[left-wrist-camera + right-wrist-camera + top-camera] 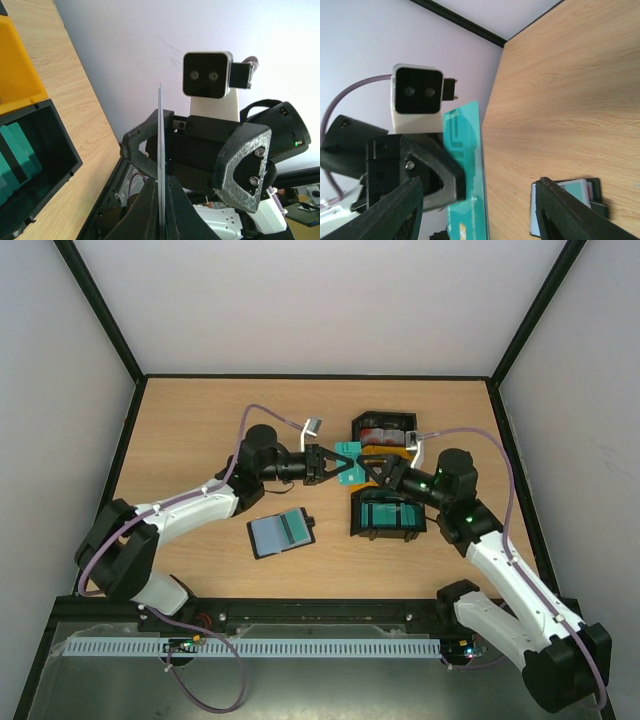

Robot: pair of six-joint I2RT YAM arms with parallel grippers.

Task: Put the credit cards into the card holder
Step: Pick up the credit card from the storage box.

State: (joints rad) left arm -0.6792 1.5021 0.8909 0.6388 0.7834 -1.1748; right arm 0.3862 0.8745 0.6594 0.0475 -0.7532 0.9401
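Transfer of one credit card between two arms, read from the near edge of the table outward. Low and left of centre in the top view, the card holder [281, 532] lies opened flat on the wooden table [200, 430], greyish slots facing up and well apart from both grippers. Spread this way it can take a card slid in edge-first. Whether its slots already carry cards cannot be told.

Right of centre, a black bin [354, 516] keeps a stack of teal cards [388, 514] together as supply. Just above it, at mid-frame, the two grippers meet nose to nose.

The left gripper [330, 464] is clenched on a teal credit card [347, 462], pinching it by the middle of one long side. Its own wrist camera sees the card edge-on, as a thin upright line rising from between the closed jaws. The right gripper [370, 472] is released: its jaws stand wide apart on either side of the card and grasp nothing. Its wrist view shows the card's printed face with a clear gap to each finger.

The card is probably held in the air between the arms so that it can pass from the arm beside the bins to the arm on the holder's side. That would leave the left arm alone to carry it down.

Farthest, upper centre, a black bin [383, 418] holds red-and-white cards [380, 434] not yet taken
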